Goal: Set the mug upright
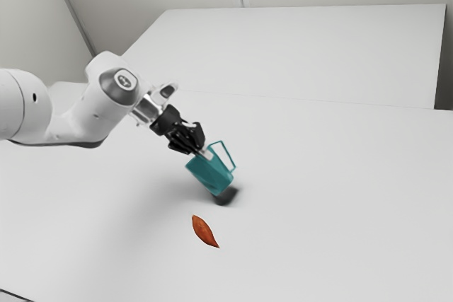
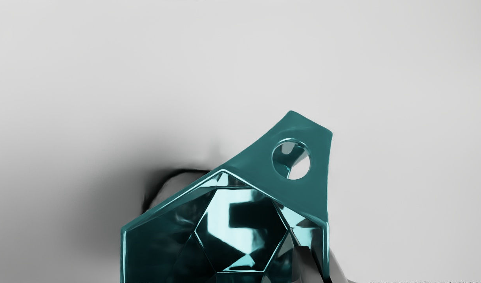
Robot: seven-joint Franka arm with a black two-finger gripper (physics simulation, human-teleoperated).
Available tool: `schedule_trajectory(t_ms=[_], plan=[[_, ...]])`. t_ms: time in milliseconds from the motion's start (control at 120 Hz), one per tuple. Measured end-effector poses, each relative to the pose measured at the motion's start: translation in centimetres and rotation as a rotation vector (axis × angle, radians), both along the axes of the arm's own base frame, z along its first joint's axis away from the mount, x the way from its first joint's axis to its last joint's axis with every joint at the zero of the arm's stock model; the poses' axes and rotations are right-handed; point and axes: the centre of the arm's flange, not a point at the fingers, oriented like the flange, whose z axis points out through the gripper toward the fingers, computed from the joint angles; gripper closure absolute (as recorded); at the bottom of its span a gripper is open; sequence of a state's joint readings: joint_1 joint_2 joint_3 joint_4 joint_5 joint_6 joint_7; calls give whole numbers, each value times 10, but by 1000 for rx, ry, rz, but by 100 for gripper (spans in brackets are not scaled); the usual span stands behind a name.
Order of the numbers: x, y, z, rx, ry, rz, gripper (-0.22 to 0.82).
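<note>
A teal mug [image 1: 210, 173] tilts in the grip of a black pincer [image 1: 203, 151] near the center of the exterior view, its mouth toward the pincer and its base angled toward the lower right of the frame. The pincer pinches the mug's wall, one finger [image 2: 308, 263] inside the mouth and the other [image 2: 337, 267] outside. The handle [image 1: 230, 158] juts out on the exterior view's right; the wrist view shows a hexagonal rim, a glossy interior and a round opening through the handle. A dark patch [image 1: 225, 197] lies beside the base. Below the mug, at lower center of the frame, a reddish-brown, leaf-shaped object [image 1: 204, 231] rests on the white worktop [image 1: 333, 189]. The white arm [image 1: 85, 114] reaches in from the exterior view's left, a round emblem [image 1: 124, 81] on its joint, the lettering too small to read.
</note>
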State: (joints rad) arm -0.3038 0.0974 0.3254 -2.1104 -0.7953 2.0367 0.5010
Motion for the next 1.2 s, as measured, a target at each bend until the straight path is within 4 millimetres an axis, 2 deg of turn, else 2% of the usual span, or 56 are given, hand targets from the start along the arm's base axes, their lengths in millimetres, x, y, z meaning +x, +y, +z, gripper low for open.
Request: schedule_trajectory(t_ms=[150,325,467,583,667,967,1200], plan=[[-1,14,10,97,-19,-39,79],[2,20,18,209,-31,-94,79],[3,17,21,281,-33,-138,79],[11,11,36,362,-62,-183,79],[13,7,39,405,-69,-205,79],[21,9,39,491,-138,-195,79],[13,21,23,513,-176,-174,79]])
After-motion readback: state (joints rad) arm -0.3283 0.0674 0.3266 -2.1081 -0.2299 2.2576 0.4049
